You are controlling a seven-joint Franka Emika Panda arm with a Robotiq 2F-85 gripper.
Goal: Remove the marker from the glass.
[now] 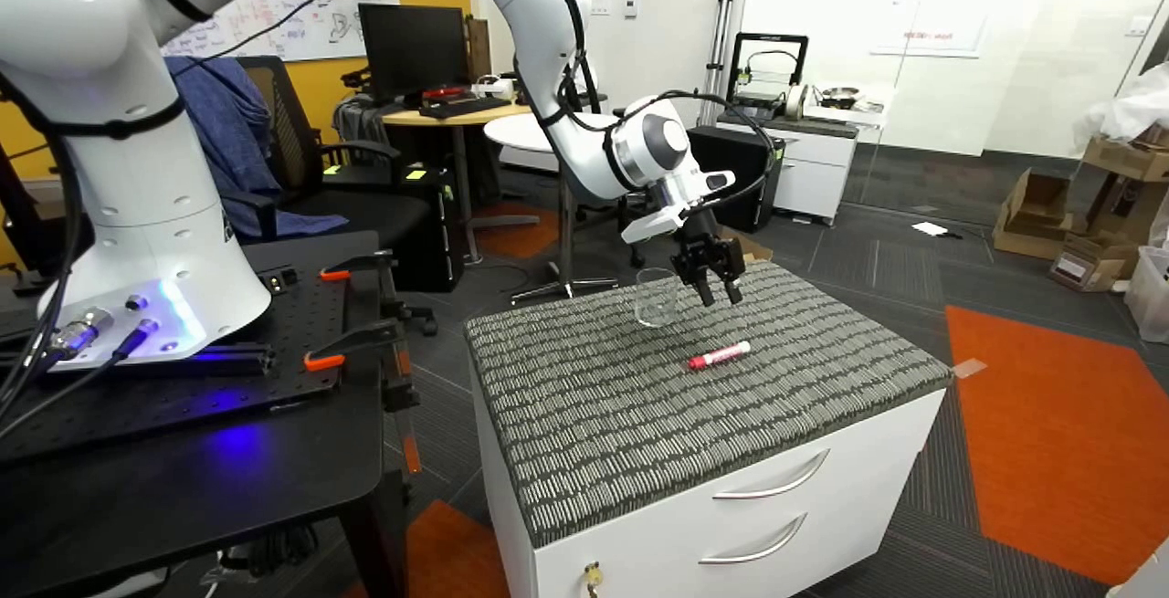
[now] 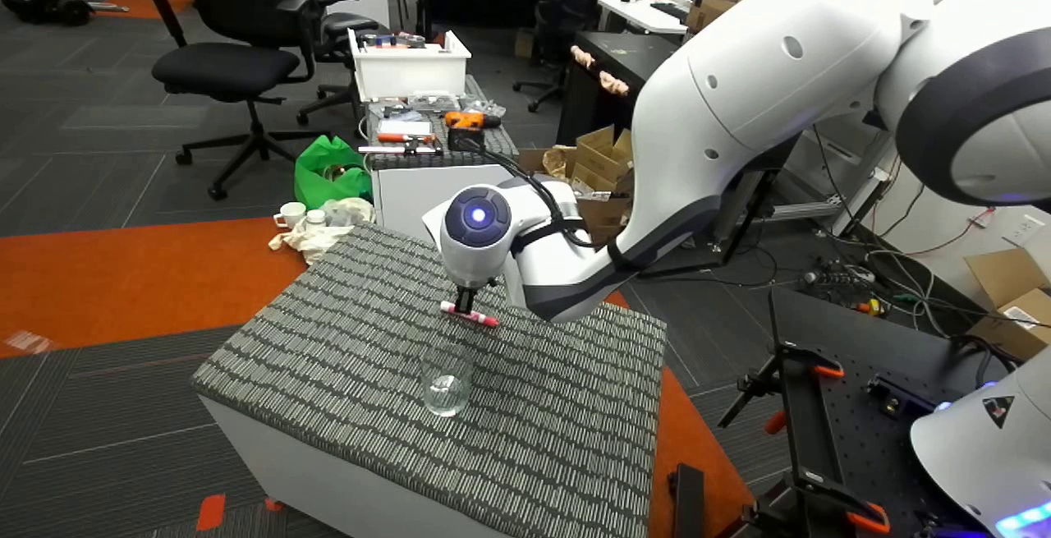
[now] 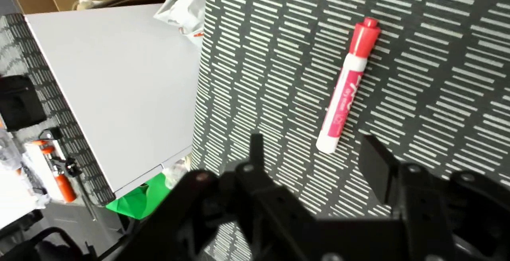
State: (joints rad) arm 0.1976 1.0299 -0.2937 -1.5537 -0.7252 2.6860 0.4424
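Note:
The marker (image 1: pixel 720 355) lies flat on the grey ribbed mat (image 1: pixel 603 434), outside the glass. It has a red cap and a white body with a red label. It also shows in an exterior view (image 2: pixel 483 319) and in the wrist view (image 3: pixel 343 97). The clear glass (image 1: pixel 655 301) stands upright on the mat, apart from the marker; it also shows in an exterior view (image 2: pixel 447 390) and is out of the wrist view. My gripper (image 1: pixel 720 295) is open and empty above the mat. In the wrist view, the marker's white end lies between and just ahead of the fingertips (image 3: pixel 311 137).
The mat tops a white drawer cabinet (image 1: pixel 731 516). A second cabinet with an orange drill (image 2: pixel 472 120) and a white bin (image 2: pixel 410 74) stands beyond it. A green bag (image 2: pixel 328 172) and white mugs (image 2: pixel 291 214) are beside the mat's far corner.

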